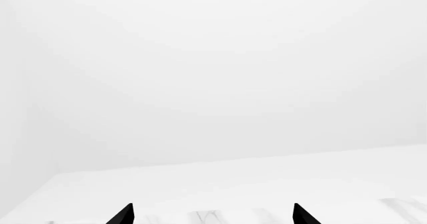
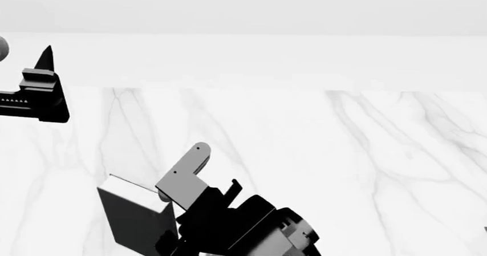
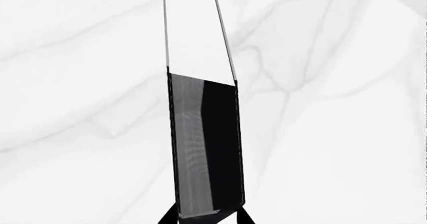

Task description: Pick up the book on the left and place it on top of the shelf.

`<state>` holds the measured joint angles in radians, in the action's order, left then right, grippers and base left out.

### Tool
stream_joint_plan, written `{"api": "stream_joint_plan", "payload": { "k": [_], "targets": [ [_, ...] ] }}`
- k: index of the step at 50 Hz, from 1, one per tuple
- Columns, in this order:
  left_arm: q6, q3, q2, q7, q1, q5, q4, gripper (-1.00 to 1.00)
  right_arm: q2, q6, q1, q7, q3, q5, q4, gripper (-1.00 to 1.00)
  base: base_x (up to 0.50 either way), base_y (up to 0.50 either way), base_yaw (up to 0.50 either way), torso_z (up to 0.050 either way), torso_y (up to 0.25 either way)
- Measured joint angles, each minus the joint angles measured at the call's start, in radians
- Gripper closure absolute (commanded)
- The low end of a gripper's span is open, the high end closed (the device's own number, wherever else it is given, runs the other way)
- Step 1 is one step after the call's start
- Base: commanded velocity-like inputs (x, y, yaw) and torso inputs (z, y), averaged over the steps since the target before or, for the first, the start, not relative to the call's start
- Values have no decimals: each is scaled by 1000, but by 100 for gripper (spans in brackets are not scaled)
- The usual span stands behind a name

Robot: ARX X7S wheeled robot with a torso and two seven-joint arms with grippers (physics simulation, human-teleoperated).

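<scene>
The black book [image 3: 207,149] with a white page edge stands between my right gripper's [image 3: 207,218] two black fingers, which are shut on its lower end. In the head view the book [image 2: 133,222] is at the lower left, held by the right gripper [image 2: 163,198], with a grey finger [image 2: 186,170] against its side. I cannot tell whether it rests on the table or hangs above it. My left gripper [image 1: 213,216] is open and empty, its fingertips wide apart; it is at the head view's far left [image 2: 45,59]. The shelf is out of view.
A white marble table top [image 2: 343,153] fills the head view, with its far edge and a plain white wall behind. The left wrist view shows only the table's edge [image 1: 220,216] and the white wall.
</scene>
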<state>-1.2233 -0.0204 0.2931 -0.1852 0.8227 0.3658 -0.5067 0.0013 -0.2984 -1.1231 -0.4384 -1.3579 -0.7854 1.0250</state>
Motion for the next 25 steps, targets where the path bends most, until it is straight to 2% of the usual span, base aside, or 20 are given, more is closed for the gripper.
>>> {"api": "stream_joint_plan", "payload": {
  "k": [16, 25],
  "targets": [
    [2, 0, 4, -4, -6, 6, -2, -100, 3, 41, -16, 24, -96, -101, 14, 100, 0, 0, 0, 0, 0],
    [-2, 3, 6, -7, -6, 10, -6, -100, 57, 21, -35, 74, -120, -139, -86, 100, 0, 0, 0, 0, 1]
  ]
}}
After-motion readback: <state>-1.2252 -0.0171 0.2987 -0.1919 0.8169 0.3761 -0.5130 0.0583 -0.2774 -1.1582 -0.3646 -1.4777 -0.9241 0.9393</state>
